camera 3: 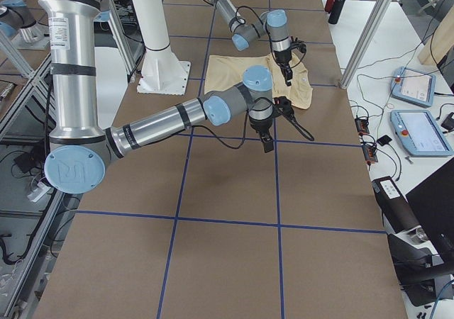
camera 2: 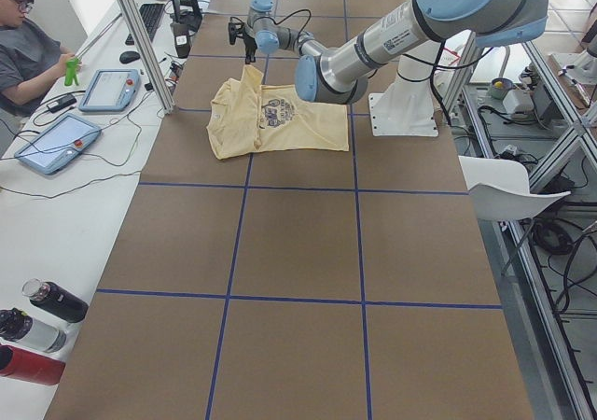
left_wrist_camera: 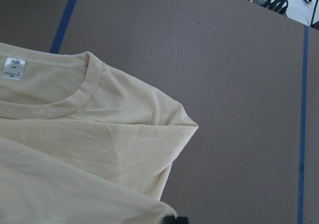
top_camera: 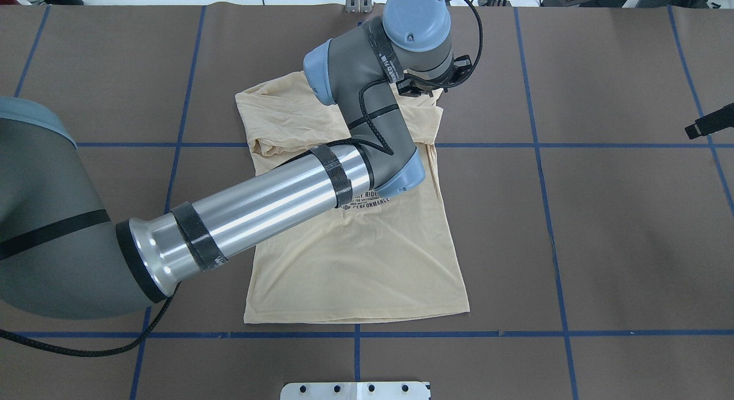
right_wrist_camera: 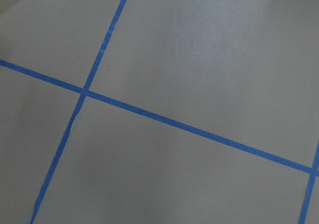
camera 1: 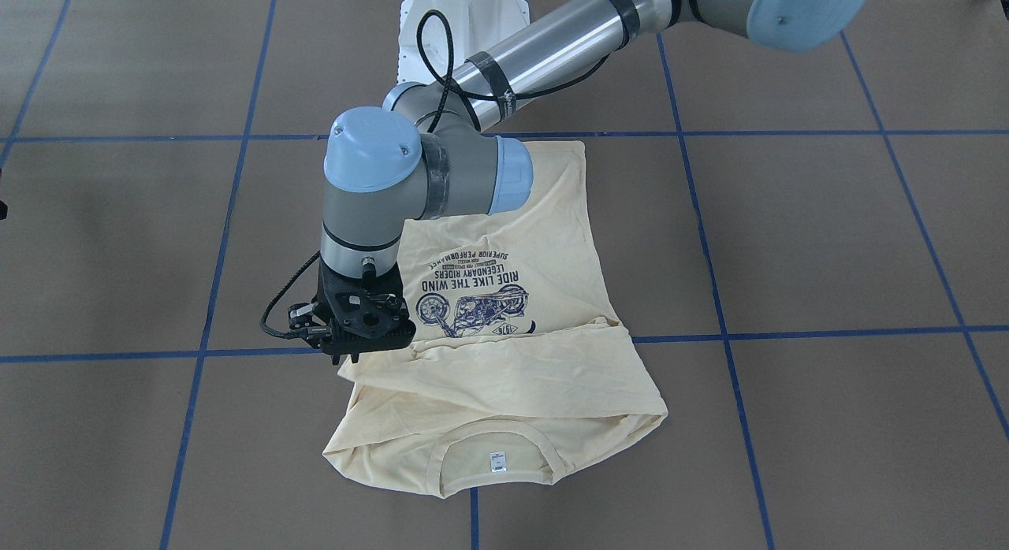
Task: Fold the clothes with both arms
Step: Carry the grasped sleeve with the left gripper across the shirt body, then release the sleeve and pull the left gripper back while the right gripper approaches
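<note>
The cream-yellow shirt (camera 1: 512, 377) lies print side up on the brown table, collar and white neck tag (camera 1: 497, 461) away from the robot. A sleeve is folded across its chest. It also shows in the overhead view (top_camera: 355, 262) and the left wrist view (left_wrist_camera: 99, 134). My left gripper (camera 1: 348, 353) reaches across the shirt to its shoulder edge and appears shut on a fold of fabric, held slightly lifted. Its fingers show at the edge of the wrist in the overhead view. My right gripper (top_camera: 708, 124) hovers off the shirt over bare table. I cannot tell whether it is open or shut.
Blue tape lines (camera 1: 788, 333) divide the table (camera 1: 828, 235) into squares. The white pedestal base (camera 1: 465, 14) stands behind the shirt. An operator (camera 2: 28, 56), tablets (camera 2: 56, 140) and bottles (camera 2: 37, 322) are along the far side bench.
</note>
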You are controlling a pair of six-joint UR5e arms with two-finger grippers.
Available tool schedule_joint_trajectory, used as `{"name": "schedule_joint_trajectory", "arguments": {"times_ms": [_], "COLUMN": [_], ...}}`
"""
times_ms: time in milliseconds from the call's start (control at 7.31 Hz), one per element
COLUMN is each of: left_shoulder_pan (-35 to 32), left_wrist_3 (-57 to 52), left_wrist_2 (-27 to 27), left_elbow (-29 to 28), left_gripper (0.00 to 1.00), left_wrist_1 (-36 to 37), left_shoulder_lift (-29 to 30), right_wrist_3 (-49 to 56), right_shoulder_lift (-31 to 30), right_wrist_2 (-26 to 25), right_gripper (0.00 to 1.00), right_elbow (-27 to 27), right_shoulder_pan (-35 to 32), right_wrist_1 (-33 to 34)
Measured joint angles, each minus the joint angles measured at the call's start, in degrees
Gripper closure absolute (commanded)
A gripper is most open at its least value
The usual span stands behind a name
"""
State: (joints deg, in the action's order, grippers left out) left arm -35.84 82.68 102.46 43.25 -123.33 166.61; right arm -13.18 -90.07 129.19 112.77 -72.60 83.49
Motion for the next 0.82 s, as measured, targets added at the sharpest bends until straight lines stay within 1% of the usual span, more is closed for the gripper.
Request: {"name": "schedule_joint_trajectory", "arguments": {"times_ms": [274,411,547,684,821], "left_shoulder_pan": [0.06,0.05,0.02,-0.03,-0.07], "left_wrist_3": [-1.51,-2.35,-3.99,-5.82,-8.13], "left_wrist_2": [0.06,0.31,0.86,2.17,3.78], "left_elbow": [0.09,1.3,5.78,13.73,25.32], "left_gripper": [0.0,0.0,0.0,0.0,0.0], "left_wrist_1": [-0.08,0.32,2.2,5.76,10.11], "left_shoulder_lift": [-0.01,-0.51,-2.95,-7.59,-14.83], "right_wrist_3": [-0.12,-0.9,-3.44,-7.03,-11.89], "right_shoulder_lift": [0.15,0.29,0.59,0.85,0.97], "right_wrist_2": [0.03,0.07,0.09,0.14,0.13], "right_gripper": [0.0,0.0,0.0,0.0,0.0], "right_elbow": [0.03,0.22,0.66,1.06,1.36], "right_shoulder_pan": [0.05,0.07,0.12,0.4,1.54], "right_wrist_1": [0.01,-0.01,-0.38,-1.69,-4.39]}}
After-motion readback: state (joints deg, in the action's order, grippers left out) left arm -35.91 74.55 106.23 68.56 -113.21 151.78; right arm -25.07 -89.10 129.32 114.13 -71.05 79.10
